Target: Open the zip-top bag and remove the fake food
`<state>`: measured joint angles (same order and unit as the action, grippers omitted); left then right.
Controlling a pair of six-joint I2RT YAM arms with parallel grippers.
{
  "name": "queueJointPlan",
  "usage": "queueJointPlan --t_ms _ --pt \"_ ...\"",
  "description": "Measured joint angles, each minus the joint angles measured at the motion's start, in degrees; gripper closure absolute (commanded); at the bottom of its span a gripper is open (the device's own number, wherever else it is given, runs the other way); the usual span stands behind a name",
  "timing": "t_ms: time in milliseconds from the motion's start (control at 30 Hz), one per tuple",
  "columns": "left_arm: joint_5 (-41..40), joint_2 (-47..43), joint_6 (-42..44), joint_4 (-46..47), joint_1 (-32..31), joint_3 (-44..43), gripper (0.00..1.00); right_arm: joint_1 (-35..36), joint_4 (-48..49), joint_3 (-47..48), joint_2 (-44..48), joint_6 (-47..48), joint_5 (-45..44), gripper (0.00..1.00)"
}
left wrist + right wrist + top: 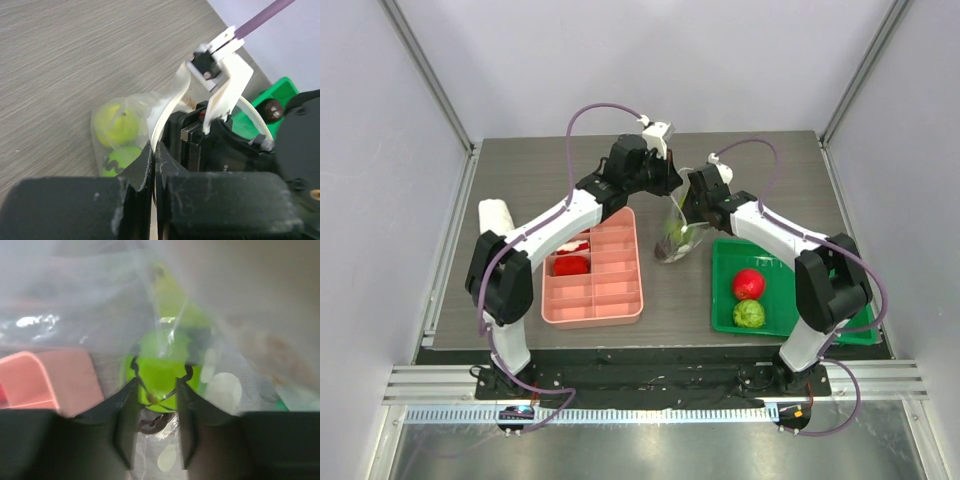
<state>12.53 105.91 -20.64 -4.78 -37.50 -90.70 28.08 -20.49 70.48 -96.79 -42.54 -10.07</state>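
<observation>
The zip-top bag (677, 238) hangs upright over the table's middle, its bottom resting by the pink tray. My left gripper (671, 187) is shut on the bag's top edge (167, 102); its jaws (154, 147) meet on the white strip. A yellow-green pear (117, 122) and a bright green piece (119, 157) lie inside. My right gripper (693, 208) reaches into the bag through its open mouth, its fingers (156, 385) slightly apart against the dotted plastic (222, 390), with the green piece (160, 372) just beyond them. The red apple (749, 283) and the bumpy green fruit (749, 314) sit in the green tray (724, 256).
A pink divided tray (620, 300) with red pieces (570, 265) lies left of the bag. A white roll (495, 215) lies at the table's left. The green tray also shows in the left wrist view (280, 90).
</observation>
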Motion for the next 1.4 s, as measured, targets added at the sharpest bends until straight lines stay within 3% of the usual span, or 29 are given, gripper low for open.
queueJointPlan --t_ms 133,400,767,933,1033,1067,1167,1267,1400 --pt "-1.2 0.5 1.2 -0.2 0.1 0.0 1.0 0.0 2.3 -0.5 -2.7 2.6 0.8 0.36" --pt "-2.9 1.7 3.1 -0.8 1.0 0.0 1.0 0.0 5.9 0.5 -6.2 5.4 2.8 0.26" --pt "-3.7 1.7 3.4 -0.7 3.6 4.3 1.0 0.0 13.4 4.3 -14.4 6.4 5.6 0.28" --pt "-3.8 1.7 3.4 -0.7 4.1 5.6 1.0 0.0 13.9 4.3 -16.0 6.2 7.3 0.39" --pt "-3.8 1.7 3.4 -0.7 4.2 6.0 1.0 0.0 13.6 4.3 -16.0 6.3 7.4 0.5" --pt "-3.8 1.7 3.4 -0.7 4.3 6.1 1.0 0.0 13.5 4.3 -15.8 6.3 7.3 0.64" --pt "-3.8 1.7 3.4 -0.7 4.5 6.5 1.0 0.0 11.9 3.8 -14.7 6.7 6.6 0.93" --pt "-3.8 1.7 3.3 -0.7 4.6 6.6 1.0 0.0 9.4 3.8 -12.7 7.6 5.8 0.98" --pt "-3.8 1.7 3.3 -0.7 4.7 6.6 1.0 0.0 6.5 4.0 -7.4 9.2 4.5 0.98"
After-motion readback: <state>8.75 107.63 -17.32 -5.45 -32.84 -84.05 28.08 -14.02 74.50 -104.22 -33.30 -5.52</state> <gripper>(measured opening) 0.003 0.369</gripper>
